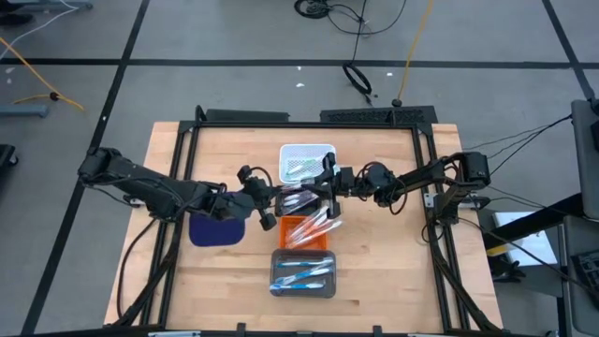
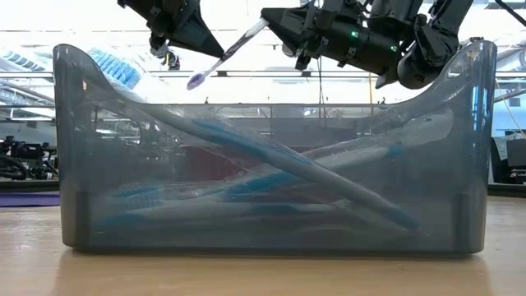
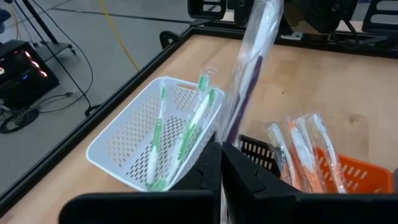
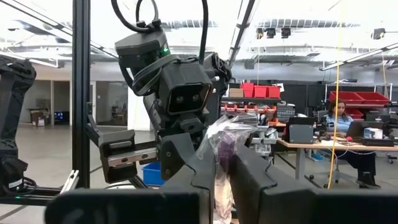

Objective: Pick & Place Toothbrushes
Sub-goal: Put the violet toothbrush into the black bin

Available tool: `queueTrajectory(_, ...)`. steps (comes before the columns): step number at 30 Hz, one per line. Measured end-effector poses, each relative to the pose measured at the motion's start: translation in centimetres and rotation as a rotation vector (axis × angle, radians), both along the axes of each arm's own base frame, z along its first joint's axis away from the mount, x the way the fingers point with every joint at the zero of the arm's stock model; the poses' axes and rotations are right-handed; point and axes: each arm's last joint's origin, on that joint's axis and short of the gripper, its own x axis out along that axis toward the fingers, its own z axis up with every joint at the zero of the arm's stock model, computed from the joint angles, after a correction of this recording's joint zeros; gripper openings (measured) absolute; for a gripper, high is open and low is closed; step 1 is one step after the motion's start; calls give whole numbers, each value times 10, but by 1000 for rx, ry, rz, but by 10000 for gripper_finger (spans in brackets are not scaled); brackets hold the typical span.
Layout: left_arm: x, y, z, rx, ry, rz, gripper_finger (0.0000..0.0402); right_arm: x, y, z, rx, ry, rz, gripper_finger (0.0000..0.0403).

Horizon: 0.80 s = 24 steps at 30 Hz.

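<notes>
Both hands met over the black tray (image 1: 301, 199), each clamped on one wrapped purple toothbrush (image 3: 252, 68): left hand (image 1: 265, 212) on one end, right hand (image 1: 327, 187) on the other. White basket (image 3: 134, 140) with green brushes sat just beyond the tray, orange tray (image 1: 312, 229) just before it, grey bin (image 2: 271, 148) nearer the table (image 1: 393, 243) front edge.

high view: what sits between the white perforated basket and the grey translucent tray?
High view: a black basket with both grippers meeting over it, left gripper and right gripper, then an orange basket of wrapped toothbrushes.
</notes>
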Motion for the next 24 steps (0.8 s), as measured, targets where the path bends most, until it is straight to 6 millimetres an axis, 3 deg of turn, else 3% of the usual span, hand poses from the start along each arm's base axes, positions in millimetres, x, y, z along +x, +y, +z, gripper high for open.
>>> queueTrajectory(7, 0, 0, 0, 0, 3, -1, 23, 1, 0, -2, 0, 26, -1, 19)
queueTrajectory(14, -4, -3, 0, 25, 35, -23, 81, -2, -4, 2, -15, 74, -21, 19)
queueTrajectory(20, -8, -2, -5, 69, 120, -35, 121, -22, -4, 3, -24, 135, -98, 19)
queueTrajectory(24, -9, -2, -7, 51, 124, -21, 128, -38, -3, -13, 28, 175, -122, 19)
